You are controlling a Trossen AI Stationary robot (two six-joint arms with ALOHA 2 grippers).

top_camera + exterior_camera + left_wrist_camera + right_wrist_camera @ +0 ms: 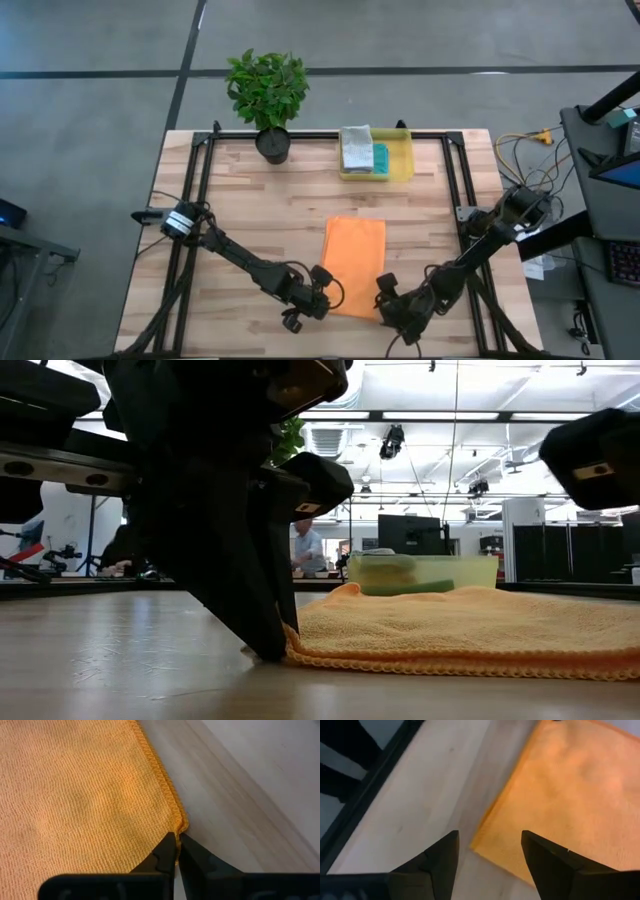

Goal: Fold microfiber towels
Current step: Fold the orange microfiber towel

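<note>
Towel (354, 262), orange, lies flat mid-table, already folded to a long rectangle, short edge toward the arms. Left gripper (177, 851) is pinched shut on the near left corner hem, down at table level; in the low view its fingers (262, 622) meet the towel edge right at the wood. Right gripper (490, 851) hangs just above the near right corner with its fingers half open, holding nothing; the corner sits between them but a little off toward one finger.

Step looks like the second fold: both near corners get picked, then carried over to the far edge. Left side is ready, right isn't.

Next move needs the right gripper to drop onto its corner, centre on the hem and close, catching both layers. Then both arms lift together and travel evenly, or the fold goes skewed.

Bin (401, 168) at the far edge holds the other towels (362, 150), grey and teal showing. Plant (268, 95) beside it.
</note>
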